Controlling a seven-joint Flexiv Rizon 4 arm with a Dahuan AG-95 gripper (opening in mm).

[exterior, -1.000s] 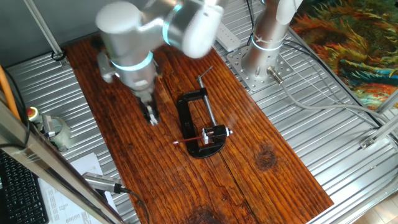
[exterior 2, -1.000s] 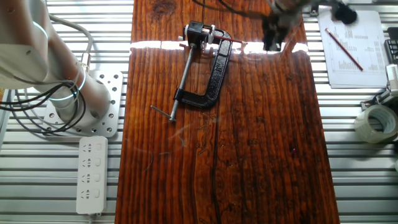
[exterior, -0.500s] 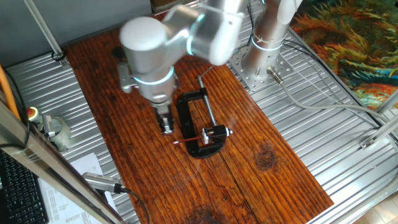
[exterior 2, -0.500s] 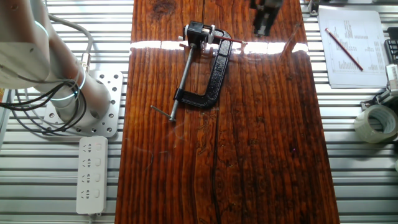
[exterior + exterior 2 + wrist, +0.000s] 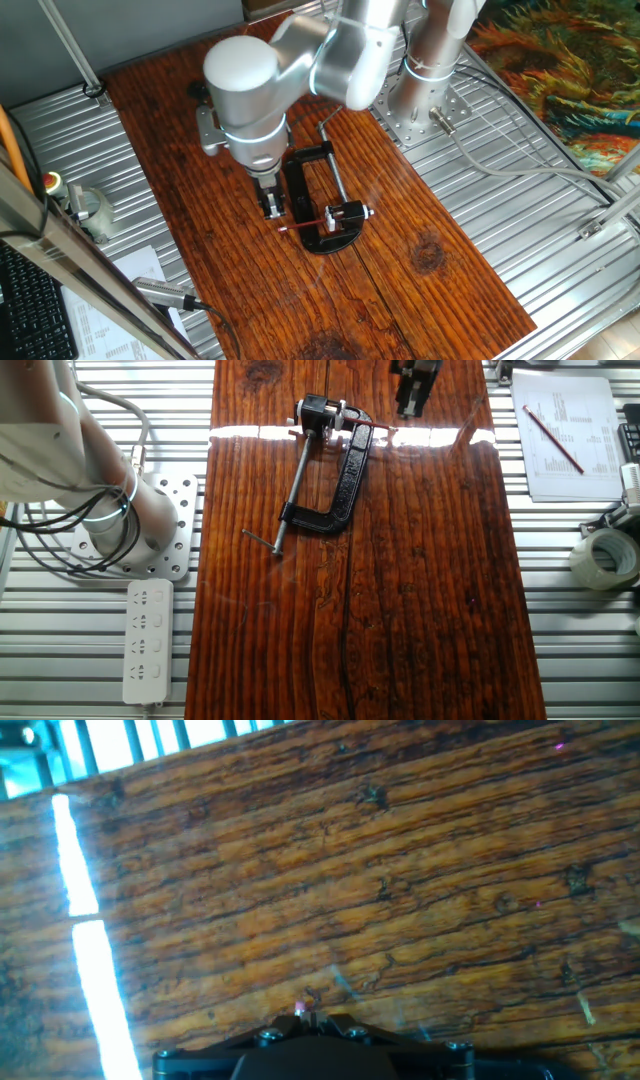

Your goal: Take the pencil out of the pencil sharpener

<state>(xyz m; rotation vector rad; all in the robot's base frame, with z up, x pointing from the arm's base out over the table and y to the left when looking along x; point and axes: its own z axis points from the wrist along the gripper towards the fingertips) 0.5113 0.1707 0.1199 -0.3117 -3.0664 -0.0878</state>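
Approaching is the step in hand: the two-finger tool (image 5: 272,203) hangs over the dark, grainy wooden tabletop (image 5: 420,270), just beside the free tip of the thin, straight red pencil (image 5: 308,224), and nothing is gripped yet. That pencil sits pushed into the small black boxy pencil sharpener with a silvery end (image 5: 350,213), which is pinned in the large black C-shaped clamp (image 5: 306,195) near the middle of the tabletop's width. The fingers are closed together; they look narrow and dark in both fixed views. Judging from this, the next move calls for bringing the fingers across the pencil's exposed shaft, closing on it, then drawing it straight along its own axis away from the sharpener. One fixed view shows the pencil's whole length and its nearness to the tool. The other fixed view cuts the tool (image 5: 414,392) at the picture's top edge and shows the pencil's red shaft, with glare near its tip. The hand view shows wood grain and the pencil's pink end just by the fingertips.
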